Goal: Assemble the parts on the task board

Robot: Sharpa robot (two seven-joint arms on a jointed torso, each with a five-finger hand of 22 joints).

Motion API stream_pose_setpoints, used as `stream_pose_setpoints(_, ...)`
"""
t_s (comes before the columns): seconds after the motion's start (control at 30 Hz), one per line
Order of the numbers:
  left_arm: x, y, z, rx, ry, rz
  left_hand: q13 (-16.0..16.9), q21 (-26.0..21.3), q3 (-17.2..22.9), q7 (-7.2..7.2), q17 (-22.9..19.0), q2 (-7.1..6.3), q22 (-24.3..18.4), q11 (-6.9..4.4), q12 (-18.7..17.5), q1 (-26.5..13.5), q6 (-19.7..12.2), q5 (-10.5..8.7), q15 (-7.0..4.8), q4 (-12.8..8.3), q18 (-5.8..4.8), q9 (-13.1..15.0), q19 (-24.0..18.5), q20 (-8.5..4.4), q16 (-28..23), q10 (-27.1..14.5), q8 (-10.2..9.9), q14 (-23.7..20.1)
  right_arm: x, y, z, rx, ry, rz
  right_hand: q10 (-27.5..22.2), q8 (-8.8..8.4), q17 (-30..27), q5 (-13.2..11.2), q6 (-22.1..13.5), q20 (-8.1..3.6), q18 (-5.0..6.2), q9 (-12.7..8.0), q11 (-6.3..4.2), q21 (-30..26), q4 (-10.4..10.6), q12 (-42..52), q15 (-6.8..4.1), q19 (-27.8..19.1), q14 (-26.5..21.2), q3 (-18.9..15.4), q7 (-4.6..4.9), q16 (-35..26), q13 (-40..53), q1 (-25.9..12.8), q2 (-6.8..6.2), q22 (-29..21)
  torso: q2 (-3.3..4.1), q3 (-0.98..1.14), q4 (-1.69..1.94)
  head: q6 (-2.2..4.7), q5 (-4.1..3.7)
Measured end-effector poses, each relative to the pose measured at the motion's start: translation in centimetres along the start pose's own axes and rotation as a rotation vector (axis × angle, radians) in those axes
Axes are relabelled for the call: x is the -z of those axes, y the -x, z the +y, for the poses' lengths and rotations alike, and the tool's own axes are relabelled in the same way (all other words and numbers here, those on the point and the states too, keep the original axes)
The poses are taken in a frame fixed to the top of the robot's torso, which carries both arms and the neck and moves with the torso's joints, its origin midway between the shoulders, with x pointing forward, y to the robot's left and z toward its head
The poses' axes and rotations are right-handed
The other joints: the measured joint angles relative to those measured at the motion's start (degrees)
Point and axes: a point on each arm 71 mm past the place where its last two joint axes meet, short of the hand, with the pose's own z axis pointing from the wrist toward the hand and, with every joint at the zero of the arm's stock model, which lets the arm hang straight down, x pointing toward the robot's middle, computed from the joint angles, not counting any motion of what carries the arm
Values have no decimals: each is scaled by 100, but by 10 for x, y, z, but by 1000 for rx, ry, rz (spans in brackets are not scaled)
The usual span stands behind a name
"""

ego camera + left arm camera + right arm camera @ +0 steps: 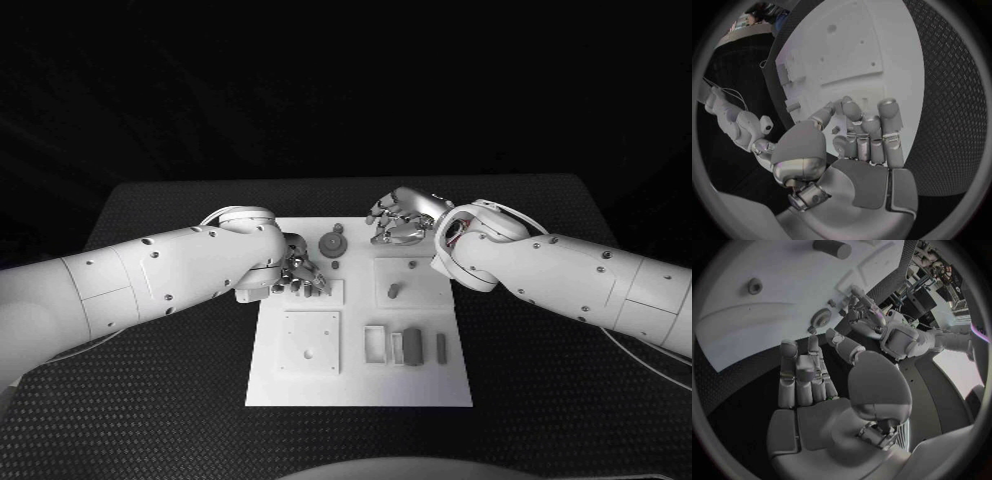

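Observation:
The white task board [361, 385] lies in the middle of the table. On it are a round gear-like part [335, 243], a short peg [394, 291] and grey blocks [413, 346] near a slotted frame. My left hand [299, 272] hovers over the board's left edge, fingers pointing down and holding nothing. The left wrist view shows that hand [857, 135] with curled fingers above the board [836, 50]. My right hand [404, 218] is at the board's far edge, empty. In the right wrist view that hand [817, 375] is only part open, and beyond it are the gear [821, 317] and a peg [832, 247].
A square plate with small holes [312, 341] sits at the board's near left. Black textured table [548, 360] surrounds the board on all sides. My left hand [867, 315] appears past the gear in the right wrist view.

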Motion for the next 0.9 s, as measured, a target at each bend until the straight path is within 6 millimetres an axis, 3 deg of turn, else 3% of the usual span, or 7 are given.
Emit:
stream_pose_setpoints(0.1, 0, 0, 0, 1, 0, 0, 6, 0, 14, -1, 0, -3, 0, 0, 0, 5, -1, 0, 0, 27, 2, 7, 0, 1, 0, 0, 0, 0, 0, 0, 0, 0, 0, 0, 0, 0, 0, 0, 14, 0, 0, -2, 0, 0, 0, 0, 0, 0, 0, 0, 9, 0, 0, 0, 0, 0, 0, -1, 1, 1, 1)
stream_pose_setpoints(0.37, 1, 0, 4, 8, 4, -7, 14, 0, 12, -5, 12, -183, -1, 0, 0, -43, -4, 0, 2, 210, 7, 22, -1, 3, 0, 0, 0, -1, 0, 0, 0, 0, 0, 0, 0, 0, 0, 0, 19, 1, 0, -2, 0, 0, 0, 0, 7, -1, 7, 0, 9, 0, 0, 0, 0, 0, 0, 0, 2, 12, 1)
stream_pose_setpoints(0.4, 1, 0, 5, 10, 4, -8, 37, 0, -335, -30, 33, -62, -1, -6, 0, -64, -29, 0, -1, 69, 9, 50, -54, 13, -1, -21, 0, -6, 0, 0, 0, 0, 0, 0, 0, 0, 0, 0, 20, 1, 0, -2, -1, 0, 0, 0, 7, -1, 8, 0, 8, 0, 0, 0, 0, 0, 0, 0, 2, 13, 1)
stream_pose_setpoints(0.47, 1, 1, 7, 15, 5, -12, 43, 0, -623, -41, 36, 8, -1, -10, 0, -139, -41, 0, -28, 8, 19, 63, -105, 21, -6, -54, 0, -36, 0, 0, 0, 0, -1, 0, 0, 0, 0, 0, 20, 1, 0, -2, -1, 0, 0, 0, 7, -2, 8, 0, 8, 0, 0, 0, 0, 0, -1, -2, 2, 15, 3)
stream_pose_setpoints(0.73, 5, 3, 12, 65, -2, -17, 56, 0, -1008, -45, 51, 13, -2, -20, -22, -370, -45, 0, -38, 296, 23, 63, -112, 15, -6, -65, 0, -48, 0, 0, -2, 1, -5, -2, -9, 30, -16, 0, 0, -9, -1, -8, -10, -44, 0, 0, 7, -33, -55, 0, 26, -39, 0, -30, -30, 0, -6, -7, 7, 34, -3)
stream_pose_setpoints(0.8, 7, 5, 13, 85, -8, -19, 66, 0, -1115, -52, 61, -16, -2, -31, -22, -332, -51, 0, -37, 469, 24, 63, -112, 14, -6, -76, 0, -48, 0, 1, -2, 2, -6, -2, -10, 30, -16, 0, 0, -9, -1, -8, -10, -44, 0, 0, 6, -34, -55, 0, 25, -39, 0, -30, -30, 0, -8, -10, 9, 35, -3)
stream_pose_setpoints(0.9, 11, 11, 14, 119, -21, -29, 94, 0, -1670, -52, 81, 8, -2, -42, -22, 352, -52, -21, -34, 1314, 27, 69, -125, 27, -7, -86, -3, -51, 0, 1, -2, 2, -6, -2, -30, 30, -16, 0, 0, -4, -1, -8, 11, -44, 0, 0, 6, -39, -55, 0, 25, -39, 0, -30, -30, 0, -9, -11, 9, 37, 1)
